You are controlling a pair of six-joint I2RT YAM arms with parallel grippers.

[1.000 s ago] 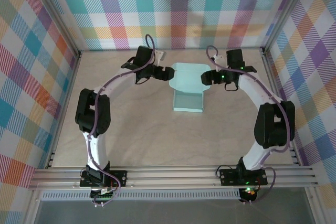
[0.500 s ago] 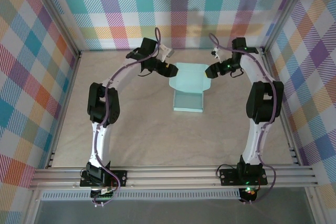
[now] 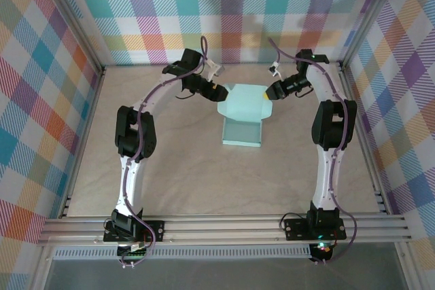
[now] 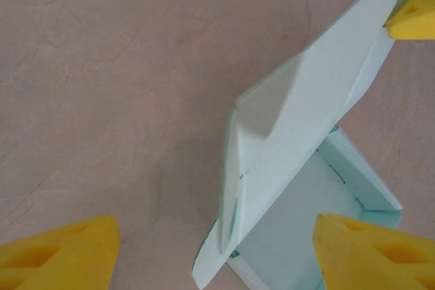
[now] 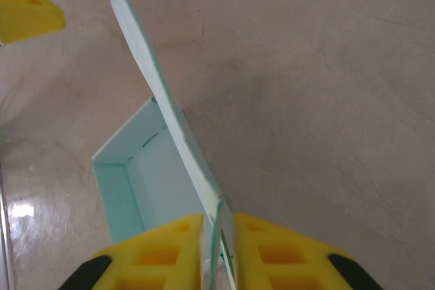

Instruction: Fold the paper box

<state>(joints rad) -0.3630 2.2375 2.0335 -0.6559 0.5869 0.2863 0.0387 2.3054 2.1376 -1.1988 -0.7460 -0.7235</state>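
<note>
- Now both arms arch inward from the near edge to the table's [image 3: 170, 168] far middle, meeting at the paper box [image 3: 242, 119].
- We see our left gripper [image 3: 217, 92] gaping wide astride the box's raised flap.
- Our right gripper [image 5: 217, 222] pinches that flap's edge between nearly closed fingers.

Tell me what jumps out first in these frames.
A mint paper box sits far-centre on the table, its flap raised. The right gripper pinches the flap's edge, and the left gripper is open at the opposite edge. Loud plaid walls surround everything.
</note>
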